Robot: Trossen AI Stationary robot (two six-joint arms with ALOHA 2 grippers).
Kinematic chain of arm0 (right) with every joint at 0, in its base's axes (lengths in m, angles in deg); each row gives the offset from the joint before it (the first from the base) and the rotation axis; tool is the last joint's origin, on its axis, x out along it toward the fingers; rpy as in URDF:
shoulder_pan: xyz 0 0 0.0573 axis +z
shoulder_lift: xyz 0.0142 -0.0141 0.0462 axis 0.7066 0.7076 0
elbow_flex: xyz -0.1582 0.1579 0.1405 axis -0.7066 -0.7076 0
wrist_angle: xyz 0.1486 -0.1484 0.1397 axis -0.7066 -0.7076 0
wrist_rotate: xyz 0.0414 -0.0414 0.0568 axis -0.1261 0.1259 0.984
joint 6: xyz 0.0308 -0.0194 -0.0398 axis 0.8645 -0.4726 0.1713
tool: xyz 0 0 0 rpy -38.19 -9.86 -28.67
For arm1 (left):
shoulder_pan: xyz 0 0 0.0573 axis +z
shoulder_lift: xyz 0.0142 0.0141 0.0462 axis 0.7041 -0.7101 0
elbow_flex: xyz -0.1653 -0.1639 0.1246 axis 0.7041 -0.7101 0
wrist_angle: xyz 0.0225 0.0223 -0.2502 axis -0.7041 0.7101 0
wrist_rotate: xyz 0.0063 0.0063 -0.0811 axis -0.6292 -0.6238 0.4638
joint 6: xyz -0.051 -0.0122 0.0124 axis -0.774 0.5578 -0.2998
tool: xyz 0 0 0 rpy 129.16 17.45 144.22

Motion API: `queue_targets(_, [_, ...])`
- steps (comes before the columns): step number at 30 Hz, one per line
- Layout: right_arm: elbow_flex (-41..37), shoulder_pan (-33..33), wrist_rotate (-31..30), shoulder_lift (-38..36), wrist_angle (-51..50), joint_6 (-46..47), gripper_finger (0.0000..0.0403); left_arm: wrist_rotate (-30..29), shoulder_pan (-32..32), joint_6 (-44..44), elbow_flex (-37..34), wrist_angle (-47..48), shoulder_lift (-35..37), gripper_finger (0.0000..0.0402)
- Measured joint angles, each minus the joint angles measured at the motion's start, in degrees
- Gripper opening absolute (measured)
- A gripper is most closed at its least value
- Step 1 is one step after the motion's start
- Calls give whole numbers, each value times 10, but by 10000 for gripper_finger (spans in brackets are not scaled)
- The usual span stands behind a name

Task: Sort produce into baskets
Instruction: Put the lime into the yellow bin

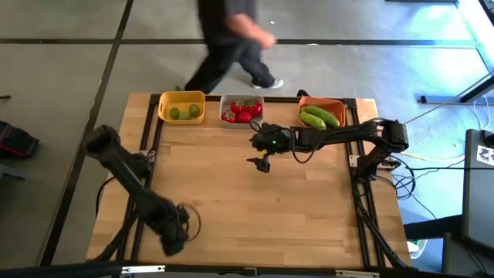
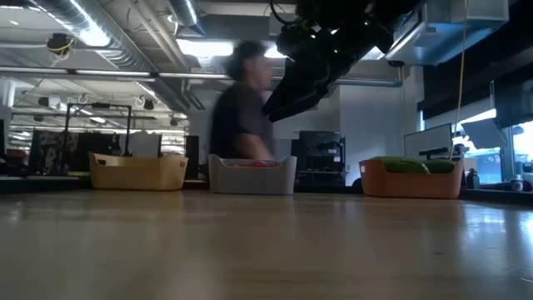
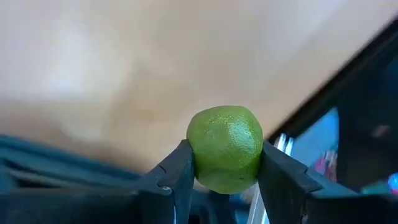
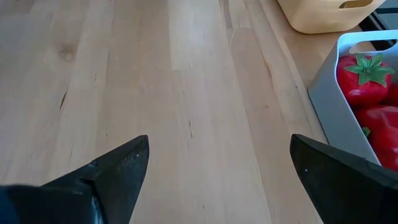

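Observation:
My left gripper (image 1: 174, 236) is near the table's front left edge, shut on a small round green lime (image 3: 225, 149); the lime is hidden in the high view. My right gripper (image 1: 262, 162) is open and empty above the table's middle, just near of the grey basket (image 1: 242, 109); it also shows in the low view (image 2: 291, 92). The grey basket holds red tomatoes (image 4: 367, 78). The yellow basket (image 1: 182, 106) holds limes (image 1: 184, 113). The orange basket (image 1: 322, 113) holds green cucumbers (image 1: 319, 117). All three baskets stand along the far edge. My left gripper pinches the lime by two opposite sides (image 3: 198, 155) between its two fingers (image 3: 180, 171), at their free ends. The lime's rounded top stands out past the fingertips. The lime shows clear of the wooden table behind it.
A person (image 1: 231, 38) walks past just beyond the table's far edge, also in the low view (image 2: 241, 108). The bare wooden table top (image 1: 255, 208) lies between the two arms. A black frame rail (image 1: 359, 193) runs along the right side.

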Motion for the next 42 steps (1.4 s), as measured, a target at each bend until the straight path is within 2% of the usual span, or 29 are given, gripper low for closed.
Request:
queue_targets(8, [0, 0, 0, 0, 1, 22, 379, -250, 139, 109, 0, 140, 150, 147])
queue_targets(15, [-16, 1, 21, 0, 2, 62, 379, -461, 301, 316, 0, 156, 248, 153])
queue_targets(17, [-22, 1, 20, 0, 3, 82, 379, -504, 356, 363, 0, 149, 264, 154])
queue_targets(23, [-41, 1, 15, 0, 36, 109, 379, -498, 542, 495, -1, 127, 274, 155])
queue_targets(27, [-41, 1, 14, 0, 48, 109, 379, -488, 667, 584, -21, 59, 269, 156])
queue_targets(29, [-41, 1, 14, 0, 55, 109, 379, -458, 728, 623, -43, 8, 269, 156])
queue_targets(33, [-41, 1, 14, 0, 58, 106, 379, -352, 856, 690, -91, -92, 255, 156])
queue_targets(37, [-41, 0, 13, 0, 62, 94, 379, -343, 941, 708, -113, -164, 219, 156])
queue_targets(42, [-41, 0, -13, 0, 68, 85, 379, -367, 1001, 738, -118, -229, 163, 157])
